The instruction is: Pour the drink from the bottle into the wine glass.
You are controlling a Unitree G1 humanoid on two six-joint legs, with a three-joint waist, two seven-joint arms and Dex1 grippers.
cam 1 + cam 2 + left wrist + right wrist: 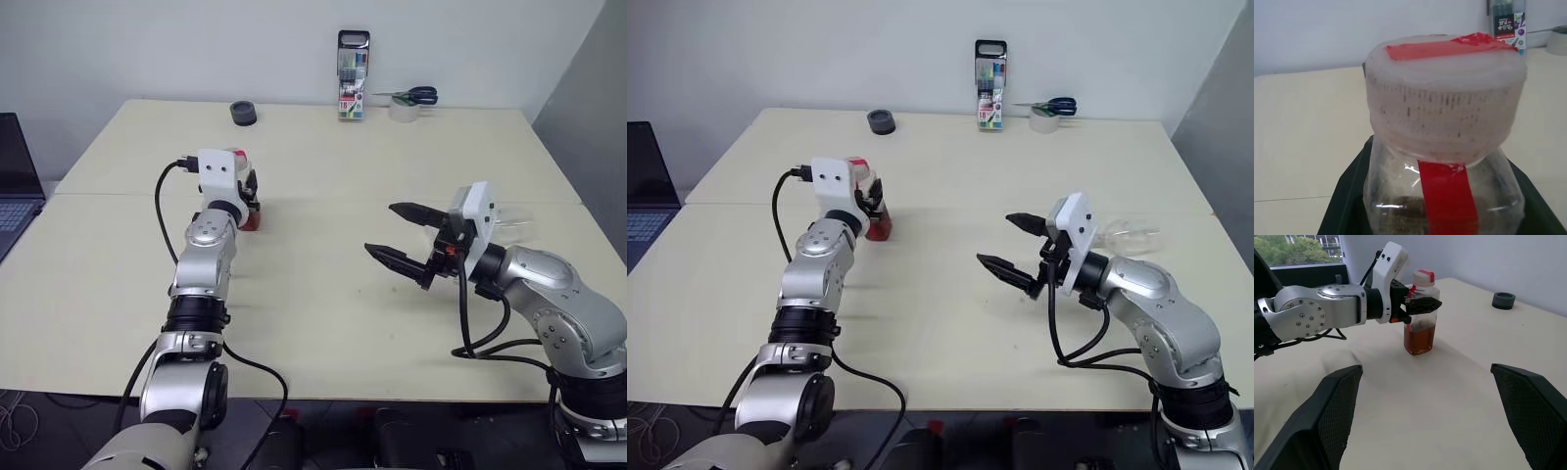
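From the head cameras, the left gripper [872, 201] is out over the middle-left of the cream table [323, 294], clamped around the bottle [876, 220], which stands upright on the tabletop with the drink [879, 231] showing red at the bottom. The right gripper [397, 237] hangs over the right half of the table with its two black fingers spread wide and nothing between them. The wine glass [1129, 235] is lying on its side just behind the right wrist, pretty hard to make out since it's clear. Along the far edge there's a marker-pen case [353, 75] standing up, a black tape roll [243, 113], scissors [416, 95] resting on a white tape roll [402, 110], and a laptop [15, 176] off the left side. Left wrist cam is right up against the bottle's cap [1444, 98], a whitish lid with a red strip across the top and running down the clear body, the black fingers [1344, 205] hugging both sides. Right wrist cam looks across the table past its own wide-apart fingers [1327, 416] at the left gripper pinching the bottle near its shoulder; the amber drink fills roughly the lower third.
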